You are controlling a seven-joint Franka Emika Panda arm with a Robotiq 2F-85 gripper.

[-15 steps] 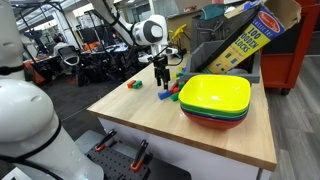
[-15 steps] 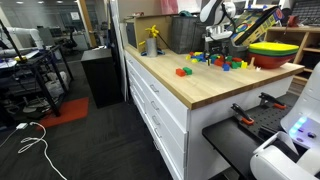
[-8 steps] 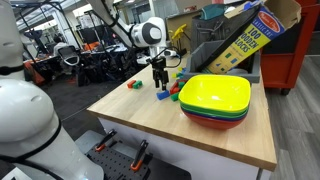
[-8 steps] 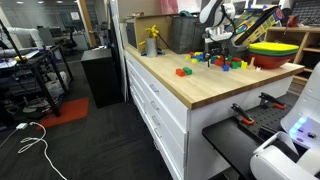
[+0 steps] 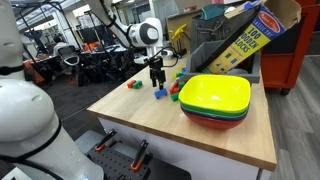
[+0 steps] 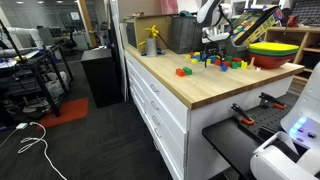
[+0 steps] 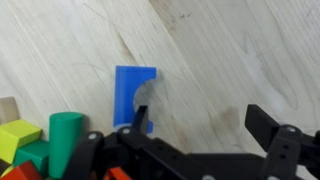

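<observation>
The arm is reaching over from the left foreground in an exterior view. Its links are slanting down to a round white wrist joint, and below that the hand is pointing straight down over the far end of the wooden tabletop. The gripper is hanging above the wood and touching nothing. In the wrist view the gripper is standing wide open, with one dark finger toward the left of the picture and the other well apart at the right. The blue block, a flat piece with a rounded notch in its right edge, is lying on the table just under that first finger, off to one side of the gap rather than centred in it. In an exterior view the blue block is showing right below the fingertips, apart from them.

A green cylinder and a yellow block are crowding the lower left corner of the wrist view. A stack of bowls, yellow over green over red, is sitting at the near end of the table, and a cardboard box printed with wood blocks is leaning behind it. In an exterior view the gripper is hovering over a scatter of coloured blocks, with a red block lying apart from them along the counter. A grey cup holding something yellow is standing at the counter's far end, and white drawers are filling the front beneath the top. Office chairs and desks are crowding the workshop behind, and cables are trailing over the dark floor
</observation>
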